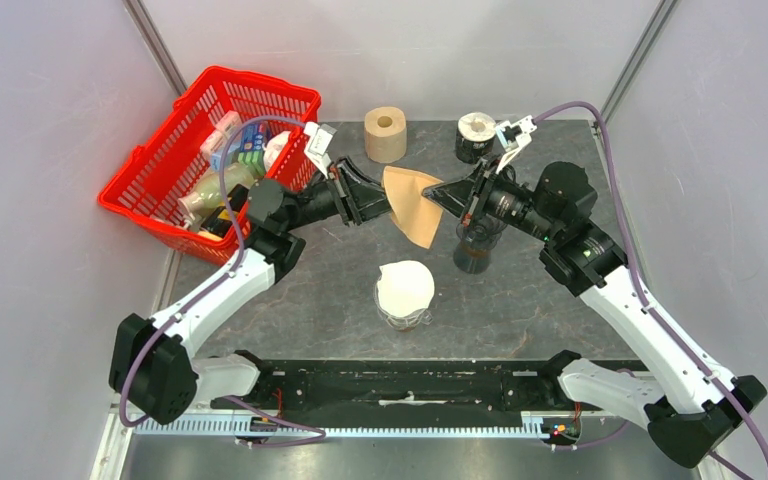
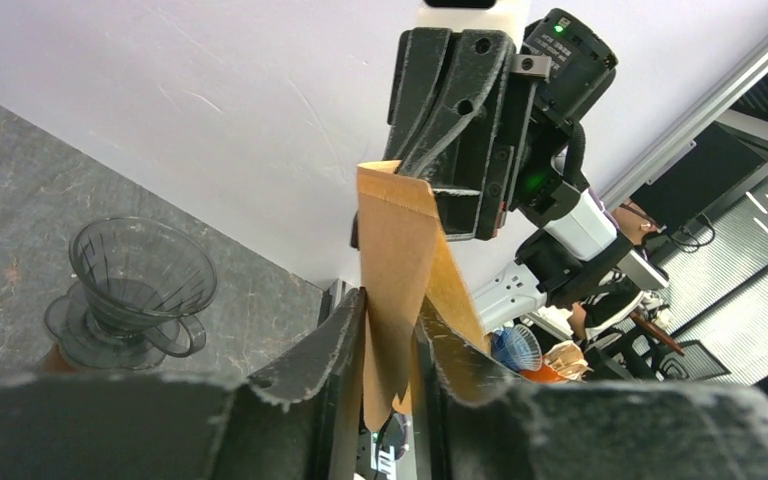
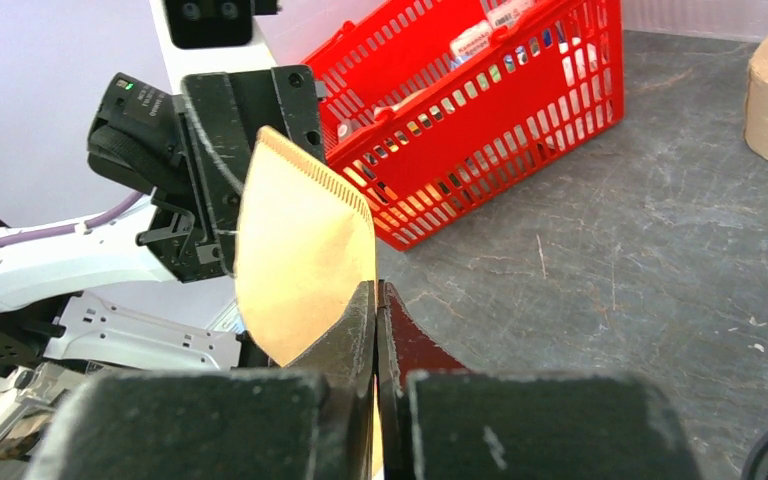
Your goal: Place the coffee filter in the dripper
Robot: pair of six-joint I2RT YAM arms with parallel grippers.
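The brown coffee filter (image 1: 415, 205) hangs in the air over the middle of the table, between my two grippers. My right gripper (image 1: 440, 192) is shut on its right corner, and its jaws (image 3: 377, 290) press flat on the paper edge (image 3: 305, 250). My left gripper (image 1: 384, 203) is at the filter's left edge. Its fingers (image 2: 391, 300) stand a narrow gap apart, with one wall of the filter (image 2: 395, 250) loosely between them. The smoky clear dripper (image 2: 140, 270) (image 1: 475, 250) stands on the table below, partly under the right arm.
A red basket (image 1: 210, 150) full of groceries stands at the back left. A brown paper roll (image 1: 385, 133) and a dark can (image 1: 477, 137) stand at the back. A glass cup with white filters (image 1: 405, 290) stands near the front middle.
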